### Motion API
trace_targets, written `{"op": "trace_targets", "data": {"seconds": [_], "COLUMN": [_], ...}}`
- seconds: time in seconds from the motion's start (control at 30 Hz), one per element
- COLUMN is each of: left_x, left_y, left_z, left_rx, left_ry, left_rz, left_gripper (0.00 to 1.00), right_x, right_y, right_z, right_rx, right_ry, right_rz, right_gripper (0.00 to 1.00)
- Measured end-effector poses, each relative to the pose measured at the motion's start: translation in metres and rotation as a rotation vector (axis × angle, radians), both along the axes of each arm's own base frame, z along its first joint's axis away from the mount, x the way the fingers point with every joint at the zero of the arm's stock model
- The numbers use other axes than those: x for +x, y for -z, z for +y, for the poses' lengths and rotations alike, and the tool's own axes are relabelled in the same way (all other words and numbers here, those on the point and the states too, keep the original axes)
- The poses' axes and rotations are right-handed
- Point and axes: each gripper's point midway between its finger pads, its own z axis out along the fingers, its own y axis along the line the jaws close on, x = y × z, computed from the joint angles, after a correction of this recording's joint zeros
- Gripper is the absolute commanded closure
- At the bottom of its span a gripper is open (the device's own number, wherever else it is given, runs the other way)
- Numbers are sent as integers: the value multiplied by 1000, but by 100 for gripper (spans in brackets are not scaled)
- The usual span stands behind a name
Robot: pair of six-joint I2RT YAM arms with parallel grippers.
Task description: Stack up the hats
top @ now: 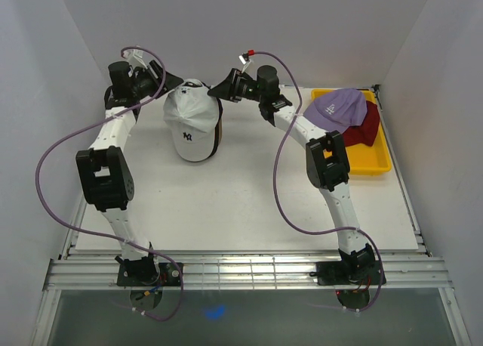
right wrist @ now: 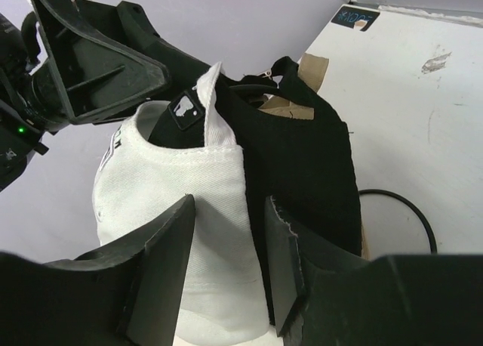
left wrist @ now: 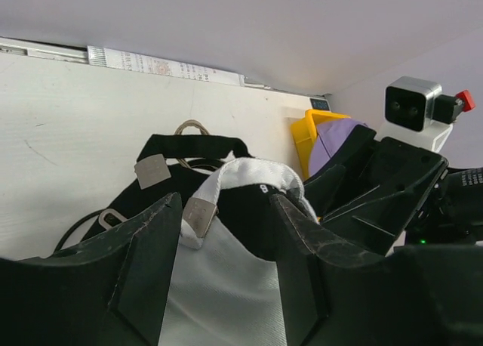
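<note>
"Grippers first: is the left gripper (left wrist: 226, 202) or the right gripper (right wrist: 230, 202) holding anything?"

"Neither is clamped. Both have their jaws spread, one on either side of the rear of the white cap (top: 192, 123), with its fabric lying between the fingers. That cap sits at the back middle of the table (top: 249, 202), crown up, resting on a black cap (right wrist: 302, 157). A sliver of tan cap (right wrist: 312, 65) shows beneath that."

"Which step is this, and what comes next?"

"It looks like settling the white cap onto the pile — whether this is a release or the start of a grasp, I cannot tell. Next, I judge, an arm must reach right to the yellow tray (top: 370, 165), well apart from the pile. It should pinch the top cap there by its brim or rear band, without dragging the one under it."

"Counts?"

"Five caps. One white, one black and one tan are stacked; one lavender cap (top: 336, 108) lies on one dark red cap (top: 366, 131) in the tray. Two grippers, one tray."
</note>
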Motion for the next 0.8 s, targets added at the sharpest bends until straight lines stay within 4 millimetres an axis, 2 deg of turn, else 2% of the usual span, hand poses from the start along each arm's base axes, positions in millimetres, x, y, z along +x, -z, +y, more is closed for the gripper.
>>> {"op": "trace_targets", "data": {"seconds": [0.23,0.43,0.53,0.67,0.8], "left_x": [7,7,7,10,16], "left_y": [24,24,25,28,36], "left_z": [0,-1,-1,-1,-2], "left_rx": [22,32,38,42,37], "left_ry": [10,14,15,14,16], "left_rz": [49,53,56,60,73], "left_gripper": [41,44,49,64,69], "right_x": [5,10,14,21,27], "right_y": [0,0,4,13,24], "right_z": [2,2,1,2,3], "right_rx": [6,12,10,7,0], "right_ry": [12,37,55,80,106], "right_rz": [2,19,32,64,99], "right_gripper": [66,73,75,78,81]}}
